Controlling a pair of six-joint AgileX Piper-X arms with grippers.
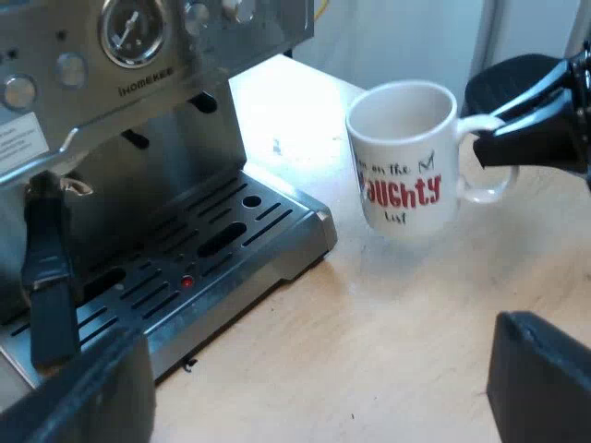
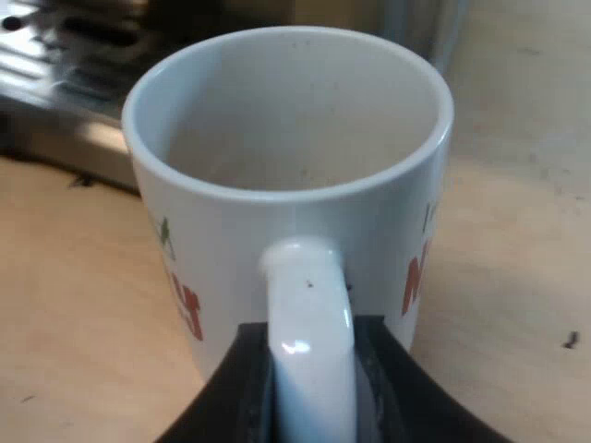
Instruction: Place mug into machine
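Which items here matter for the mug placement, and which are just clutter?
Job: white ceramic mug with red lettering, handle clamped by right end effector; stainless-steel espresso machine; its slotted metal drip tray.
Bystanders: round pressure gauge; light wooden tabletop; left end effector, open, empty.

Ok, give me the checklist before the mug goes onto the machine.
1. Mug upright on the table, beside the espresso machine: ok.
2. Mug empty inside: ok.
3. Right gripper shut on the mug's handle: ok.
4. Left gripper open, apart from the mug: ok.
5. Drip tray free where it faces the mug: ok.
6. Headroom for the mug above the tray: cannot tell.
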